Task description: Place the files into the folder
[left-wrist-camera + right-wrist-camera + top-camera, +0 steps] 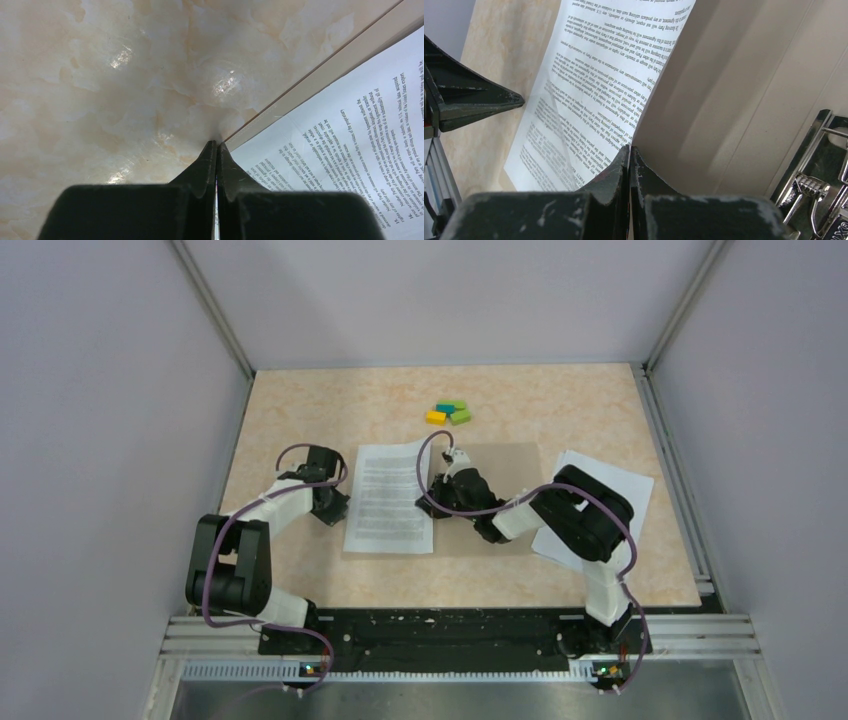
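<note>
Top external view: a printed sheet (390, 498) lies on the left half of the open folder (515, 465), mid-table. A 2nd sheet (625, 480) lies just right of the folder, partly under the right arm. The tabletop (300, 410) is beige and marbled, w/ grey walls (100, 390) round it and coloured blocks (448, 412) behind. Right gripper (428, 503): jaws pressed together at the sheet's edge, can't tell if paper's caught. Left gripper (338, 508): jaws pressed together too, tips by the folder's edge. A metal clip (819, 185) is cut off by the frame.

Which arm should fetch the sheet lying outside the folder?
Right. That sheet lies beneath the right arm's elbow; the left hand sits at the folder's opposite edge.
</note>
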`<move>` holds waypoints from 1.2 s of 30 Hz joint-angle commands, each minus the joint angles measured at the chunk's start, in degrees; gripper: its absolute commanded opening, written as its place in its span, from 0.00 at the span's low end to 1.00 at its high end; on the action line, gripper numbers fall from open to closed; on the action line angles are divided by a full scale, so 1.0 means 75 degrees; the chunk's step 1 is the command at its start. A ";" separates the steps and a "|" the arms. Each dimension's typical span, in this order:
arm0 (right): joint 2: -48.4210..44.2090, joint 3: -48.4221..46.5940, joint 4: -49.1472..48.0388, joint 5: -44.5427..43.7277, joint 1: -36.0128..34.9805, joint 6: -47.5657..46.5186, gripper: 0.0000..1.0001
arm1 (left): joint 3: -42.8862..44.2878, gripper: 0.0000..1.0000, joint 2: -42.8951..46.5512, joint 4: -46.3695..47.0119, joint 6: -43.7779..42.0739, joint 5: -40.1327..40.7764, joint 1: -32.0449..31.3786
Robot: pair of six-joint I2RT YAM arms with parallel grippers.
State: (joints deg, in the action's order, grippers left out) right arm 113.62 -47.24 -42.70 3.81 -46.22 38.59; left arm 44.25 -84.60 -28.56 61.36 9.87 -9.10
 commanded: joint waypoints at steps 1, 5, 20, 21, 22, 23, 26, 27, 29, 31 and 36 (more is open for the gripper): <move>-0.0344 -0.0044 0.0263 -0.0042 0.0083 -0.0488 0.00 | 0.0042 0.00 -0.0169 -0.0401 -0.0084 -0.0132 -0.0052; -0.0398 -0.0053 0.0339 0.0005 0.0194 -0.0711 0.00 | 0.0050 0.00 -0.0170 -0.0403 -0.0097 -0.0133 -0.0052; -0.0177 -0.0416 0.0393 0.0663 -0.0014 -0.0923 0.00 | 0.0089 0.00 -0.0216 -0.0389 -0.0108 -0.0184 -0.0052; -0.0144 -0.0451 0.0396 0.0647 -0.0046 -0.0914 0.00 | 0.0088 0.00 -0.0211 -0.0389 -0.0108 -0.0180 -0.0058; -0.0127 -0.0492 0.0398 0.0641 -0.0084 -0.0898 0.00 | 0.0091 0.00 -0.0213 -0.0382 -0.0113 -0.0179 -0.0053; -0.0088 -0.0522 0.0412 0.0633 -0.0109 -0.0895 0.00 | 0.0089 0.00 -0.0198 -0.0393 -0.0108 -0.0181 -0.0052; -0.0034 -0.0582 0.0422 0.0605 -0.0173 -0.0832 0.00 | 0.0077 0.00 -0.0199 -0.0382 -0.0116 -0.0182 -0.0052; -0.0017 -0.0589 0.0420 0.0605 -0.0190 -0.0809 0.00 | 0.0066 0.00 -0.0204 -0.0381 -0.0109 -0.0182 -0.0052; 0.0017 -0.0613 0.0430 0.0572 -0.0213 -0.0759 0.00 | 0.0055 0.00 -0.0209 -0.0366 -0.0108 -0.0194 -0.0055; 0.0050 -0.0638 0.0428 0.0532 -0.0241 -0.0693 0.00 | 0.0054 0.00 -0.0208 -0.0365 -0.0097 -0.0205 -0.0052; 0.0112 -0.0585 0.0425 0.0394 -0.0260 -0.0560 0.00 | 0.0068 0.00 -0.0173 -0.0376 -0.0096 -0.0197 -0.0053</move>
State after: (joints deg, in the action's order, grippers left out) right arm 113.16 -49.98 -38.92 7.16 -47.09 33.47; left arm 44.69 -84.90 -28.97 61.14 9.82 -9.10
